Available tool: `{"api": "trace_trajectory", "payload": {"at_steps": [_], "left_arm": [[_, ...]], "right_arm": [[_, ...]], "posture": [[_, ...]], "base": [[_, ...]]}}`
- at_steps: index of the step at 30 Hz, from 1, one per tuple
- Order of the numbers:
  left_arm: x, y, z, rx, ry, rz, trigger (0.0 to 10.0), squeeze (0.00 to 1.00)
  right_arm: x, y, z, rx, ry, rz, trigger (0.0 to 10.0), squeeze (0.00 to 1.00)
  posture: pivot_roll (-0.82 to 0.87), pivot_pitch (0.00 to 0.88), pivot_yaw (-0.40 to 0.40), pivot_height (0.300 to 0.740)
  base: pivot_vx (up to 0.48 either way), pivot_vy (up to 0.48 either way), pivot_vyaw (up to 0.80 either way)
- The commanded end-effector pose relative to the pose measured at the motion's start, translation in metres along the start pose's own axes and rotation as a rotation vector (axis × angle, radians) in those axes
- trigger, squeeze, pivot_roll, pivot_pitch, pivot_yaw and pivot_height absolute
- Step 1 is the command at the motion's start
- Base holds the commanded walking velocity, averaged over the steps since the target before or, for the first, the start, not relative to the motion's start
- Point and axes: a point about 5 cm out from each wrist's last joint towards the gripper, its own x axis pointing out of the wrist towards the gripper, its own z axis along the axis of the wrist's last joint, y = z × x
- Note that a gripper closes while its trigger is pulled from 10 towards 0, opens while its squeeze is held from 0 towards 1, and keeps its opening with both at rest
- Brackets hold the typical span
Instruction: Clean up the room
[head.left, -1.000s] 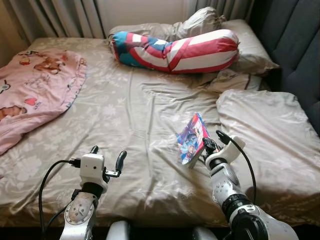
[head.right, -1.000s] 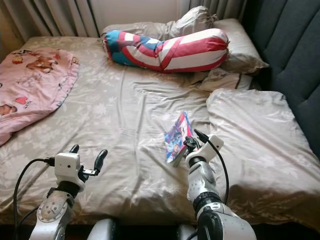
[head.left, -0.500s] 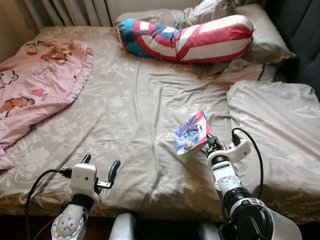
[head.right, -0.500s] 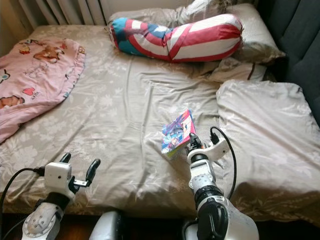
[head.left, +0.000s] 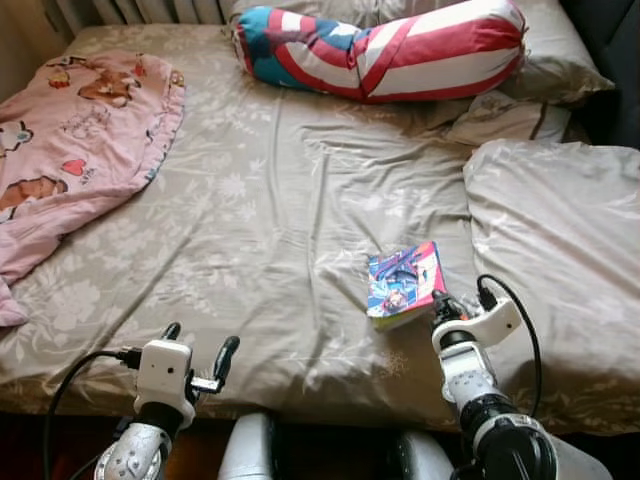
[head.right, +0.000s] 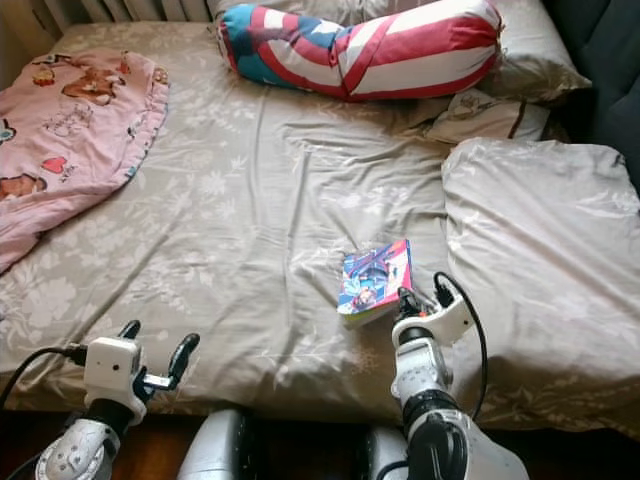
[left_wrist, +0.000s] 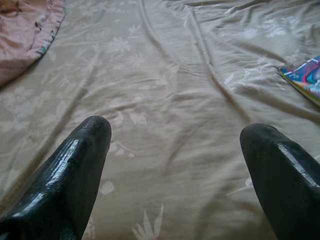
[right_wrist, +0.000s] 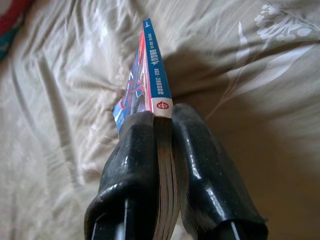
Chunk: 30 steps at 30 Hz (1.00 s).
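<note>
A small colourful comic book (head.left: 404, 284) is held just above the beige bed sheet (head.left: 280, 220), near the front edge of the bed. My right gripper (head.left: 446, 304) is shut on its lower right corner; in the right wrist view the two black fingers (right_wrist: 200, 165) clamp the book (right_wrist: 159, 110) along its spine. My left gripper (head.left: 198, 344) hovers over the bed's front edge at lower left, open. In the left wrist view its fingers (left_wrist: 75, 170) stand wide apart over bare sheet.
A pink cartoon blanket (head.left: 70, 150) lies crumpled at the left. A red, white and blue bolster (head.left: 400, 55) and beige pillows (head.left: 545, 60) lie at the head. A beige duvet (head.left: 560, 260) covers the right side, close to the right gripper.
The camera has tilted down and pulled back, so the bed's front edge shows. The book in my right gripper has turned flatter, with its cover facing up. The left gripper stays open.
</note>
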Motion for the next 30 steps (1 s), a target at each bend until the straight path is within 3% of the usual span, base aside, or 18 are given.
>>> {"api": "trace_trajectory", "payload": {"at_steps": [1,18,20,22,30], "left_arm": [[-0.0038,-0.0002,-0.0043,-0.008,0.031,-0.008,10.0,0.00],[-0.0025,-0.0014,-0.0053,-0.025,0.043,-0.010,10.0,0.00],[-0.0025,-0.0016,-0.0059,-0.027,0.045,-0.010,10.0,0.00],[-0.0022,-0.0020,-0.0060,-0.028,0.046,-0.011,10.0,0.00],[0.0020,-0.0016,-0.0055,-0.050,0.044,0.000,10.0,0.00]], "right_arm": [[-0.0024,-0.0058,-0.0038,-0.042,0.017,-0.019,10.0,0.00],[-0.0029,-0.0093,-0.0019,-0.115,0.023,-0.036,10.0,0.00],[-0.0030,-0.0104,-0.0010,-0.114,0.021,-0.041,10.0,0.96],[-0.0030,-0.0106,-0.0006,-0.115,0.019,-0.043,10.0,1.00],[-0.0034,-0.0156,0.0040,-0.120,0.000,-0.072,10.0,1.00]], "posture": [[0.05,0.246,0.040,0.651],[0.05,0.245,0.040,0.651],[0.04,0.245,0.040,0.651],[0.04,0.245,0.040,0.651],[0.04,0.242,0.040,0.651]], "base": [[0.000,0.000,0.00],[0.000,0.000,0.00],[0.000,0.000,0.00],[0.000,0.000,0.00],[0.000,0.000,0.00]]}}
